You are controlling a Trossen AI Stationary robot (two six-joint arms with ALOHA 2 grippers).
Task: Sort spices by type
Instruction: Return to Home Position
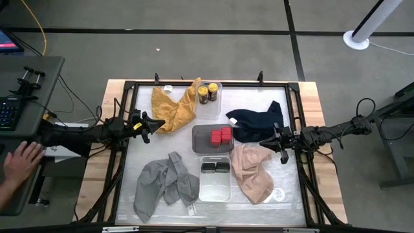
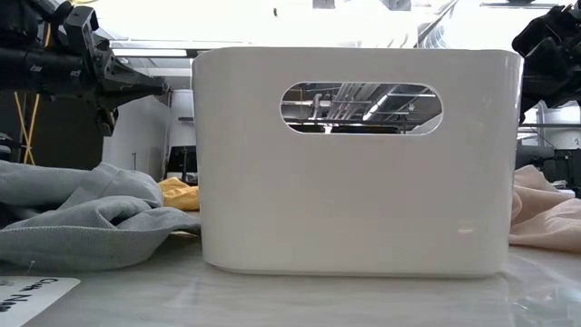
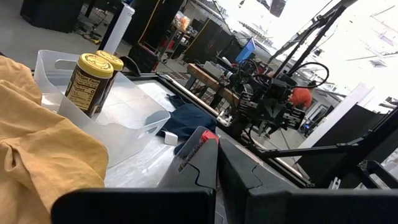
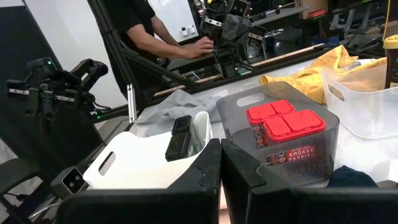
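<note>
High view: jars (image 1: 207, 94) in the clear tray (image 1: 210, 110) at top centre, red tins (image 1: 220, 136) in the grey tray (image 1: 202, 139) mid-frame, black tins (image 1: 215, 167) in the white bin (image 1: 215, 188) below; left gripper (image 1: 150, 126) centre-left, right gripper (image 1: 272, 142) centre-right. Low view: bin hides its contents. Wrist views: both look pressed together, I think.

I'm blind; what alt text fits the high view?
Spices sit sorted: yellow-lidded jars in the clear bin, red tins in the grey bin, black tins in the white bin. The left gripper and right gripper hover empty either side.
</note>
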